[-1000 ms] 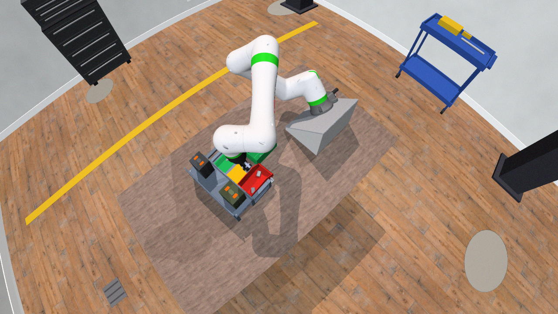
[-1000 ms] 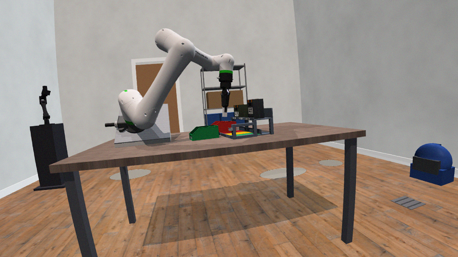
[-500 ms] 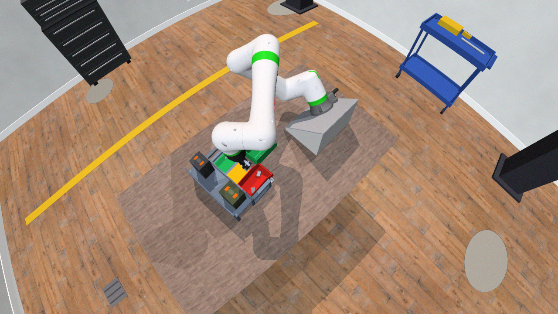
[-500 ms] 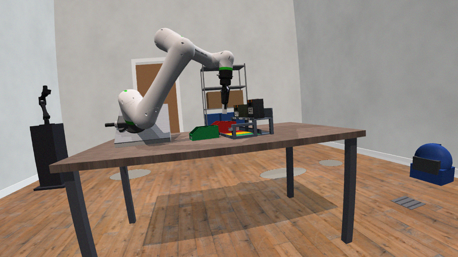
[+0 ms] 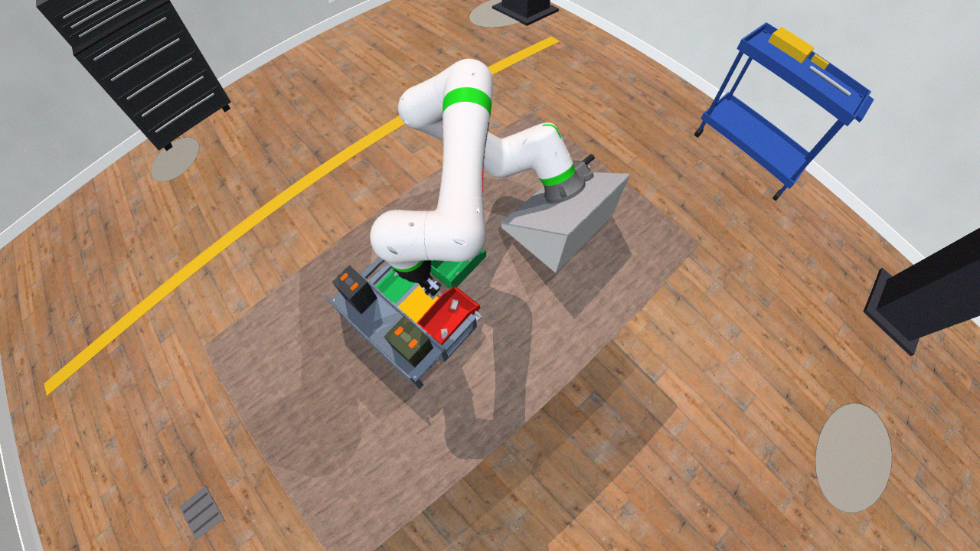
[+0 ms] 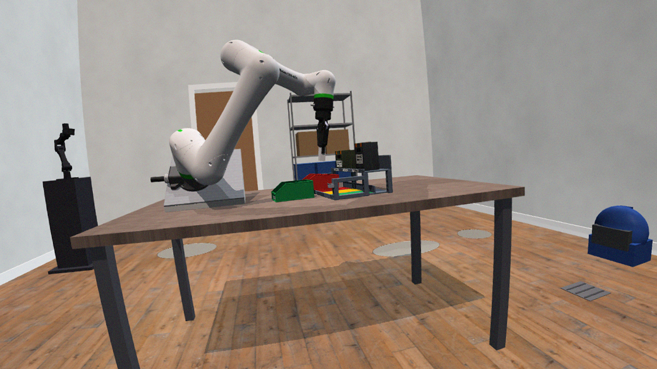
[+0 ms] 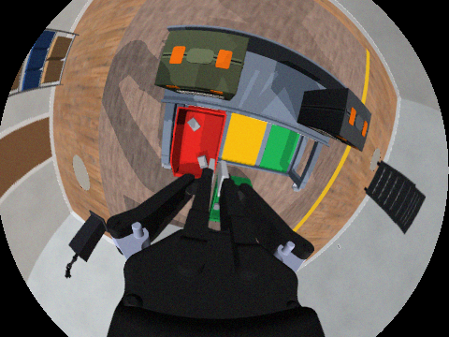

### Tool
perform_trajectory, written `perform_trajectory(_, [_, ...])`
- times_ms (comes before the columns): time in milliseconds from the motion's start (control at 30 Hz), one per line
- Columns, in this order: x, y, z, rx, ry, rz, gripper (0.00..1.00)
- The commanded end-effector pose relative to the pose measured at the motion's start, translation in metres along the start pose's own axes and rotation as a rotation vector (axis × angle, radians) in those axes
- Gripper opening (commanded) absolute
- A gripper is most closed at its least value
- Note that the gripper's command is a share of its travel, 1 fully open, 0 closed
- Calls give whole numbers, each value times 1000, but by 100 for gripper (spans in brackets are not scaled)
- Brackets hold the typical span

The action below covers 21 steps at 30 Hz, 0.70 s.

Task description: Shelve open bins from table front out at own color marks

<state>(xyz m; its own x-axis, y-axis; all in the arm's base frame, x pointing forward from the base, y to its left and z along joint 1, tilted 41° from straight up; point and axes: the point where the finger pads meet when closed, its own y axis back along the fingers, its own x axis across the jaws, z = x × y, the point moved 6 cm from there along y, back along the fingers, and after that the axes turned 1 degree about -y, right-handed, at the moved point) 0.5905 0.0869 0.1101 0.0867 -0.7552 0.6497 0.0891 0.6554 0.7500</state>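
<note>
My gripper (image 5: 432, 288) (image 6: 321, 157) (image 7: 216, 168) is shut and empty, pointing down above the shelf's front side. The red bin (image 5: 445, 316) (image 7: 198, 142) is in the end place of the shelf (image 5: 374, 329) (image 7: 265, 84), over where a red mark is hidden. Two grey parts lie in it; its low front faces the robot base. Whether it stands fully level I cannot tell. The green bin (image 5: 462, 268) (image 6: 294, 191) stands on the table in front of the shelf, partly hidden by the arm and fingers. The green mark (image 5: 393, 288) (image 7: 281, 149) is bare, at the other end.
The yellow mark (image 5: 416, 304) (image 7: 244, 139) lies bare between the red bin and the green mark. An olive case (image 5: 407, 341) (image 7: 201, 70) and a black case (image 5: 356, 291) (image 6: 367, 156) (image 7: 327, 111) stand on the shelf's upper board. A side frame (image 7: 309, 164) rises beside the green mark.
</note>
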Motion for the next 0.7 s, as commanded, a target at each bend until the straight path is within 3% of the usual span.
perform_trajectory(0, [0,2,0,0,0,0,6])
perform_trajectory(567, [0,4,0,0,0,0,6])
perform_trajectory(600, [0,4,0,0,0,0,0])
perform_trajectory(667, [0,4,0,0,0,0,0])
